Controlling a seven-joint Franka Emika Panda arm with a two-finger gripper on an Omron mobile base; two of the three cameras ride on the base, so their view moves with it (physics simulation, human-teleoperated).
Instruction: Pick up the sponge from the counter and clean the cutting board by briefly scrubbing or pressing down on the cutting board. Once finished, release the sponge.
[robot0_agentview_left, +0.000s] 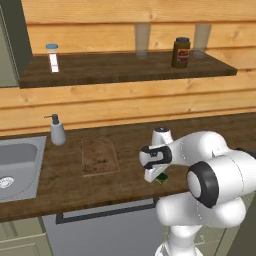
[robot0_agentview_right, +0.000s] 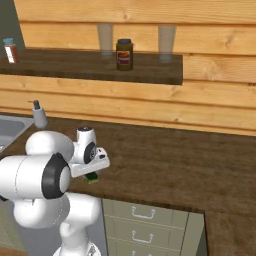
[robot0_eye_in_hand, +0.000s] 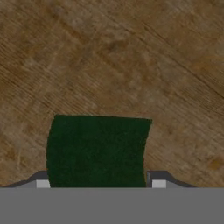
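Observation:
The sponge (robot0_eye_in_hand: 97, 151), dark green on top, lies between my two fingertips (robot0_eye_in_hand: 42, 183) in the hand view, its sides meeting them. My gripper (robot0_eye_in_hand: 100, 184) is shut on the sponge just above the dark wood-grain counter (robot0_eye_in_hand: 131, 65). In the left base view the sponge (robot0_agentview_left: 161, 178) peeks out under the hand, near the counter's front edge (robot0_agentview_left: 100, 202). From the right base view the sponge (robot0_agentview_right: 91, 177) hangs below the white hand. The cutting board (robot0_agentview_left: 99, 156), brown and stained, lies on the counter to the left of the hand.
A grey sink (robot0_agentview_left: 17, 167) is set in the counter at far left, with a soap dispenser (robot0_agentview_left: 57, 130) to the right of it. A dark shelf (robot0_agentview_left: 125, 67) above carries a brown jar (robot0_agentview_left: 181, 52) and a small bottle (robot0_agentview_left: 53, 57). Drawers (robot0_agentview_right: 145, 220) sit below the counter.

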